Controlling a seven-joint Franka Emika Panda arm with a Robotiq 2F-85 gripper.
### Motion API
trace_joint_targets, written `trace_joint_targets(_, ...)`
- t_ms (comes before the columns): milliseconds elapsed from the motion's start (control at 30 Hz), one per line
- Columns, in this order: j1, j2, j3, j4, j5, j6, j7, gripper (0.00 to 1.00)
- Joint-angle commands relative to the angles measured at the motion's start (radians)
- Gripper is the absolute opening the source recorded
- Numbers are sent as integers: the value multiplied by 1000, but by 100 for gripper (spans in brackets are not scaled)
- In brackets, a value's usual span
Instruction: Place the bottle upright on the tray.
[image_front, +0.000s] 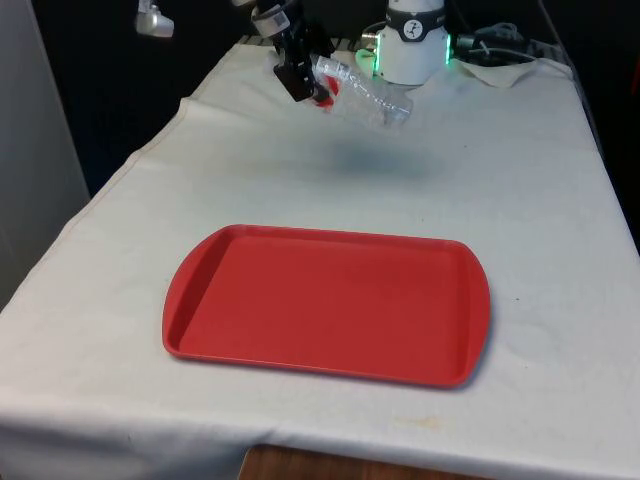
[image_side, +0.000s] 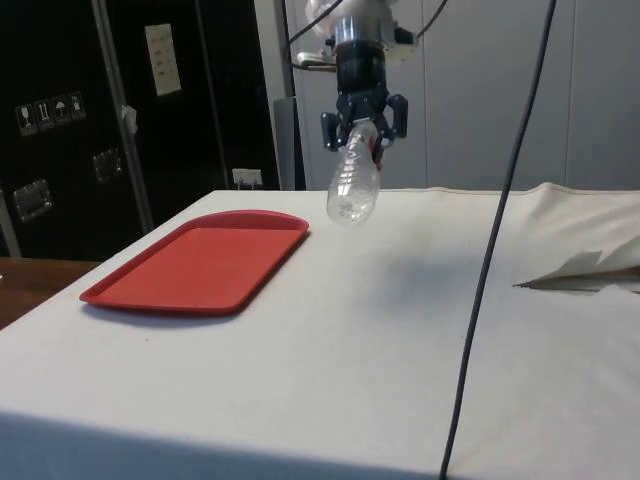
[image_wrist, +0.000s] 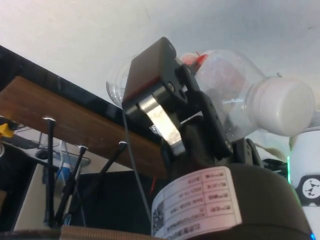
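Below the tool (image_side: 362, 128), clamped near its neck, the clear plastic bottle (image_side: 353, 185) hangs tilted; it looks empty, light, crushable, slippery, well short of the tray (image_side: 200, 265).

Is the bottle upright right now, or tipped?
Tipped. The bottle hangs slanted in the air in the gripper, held near its cap end, base lowest, off the red tray.
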Motion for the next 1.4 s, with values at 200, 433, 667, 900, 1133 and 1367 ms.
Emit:
trace_joint_targets(200,0,-12,13,5,-30,3,36,33)
trace_joint_targets(433,8,-39,34,11,-90,23,111,33)
trace_joint_targets(667,7,-59,54,18,-134,20,163,33)
trace_joint_targets(900,6,-83,75,22,-180,15,213,33)
trace_joint_targets(1133,5,-107,91,29,-221,7,255,33)
trace_joint_targets(1367,4,-136,109,34,-270,1,300,33)
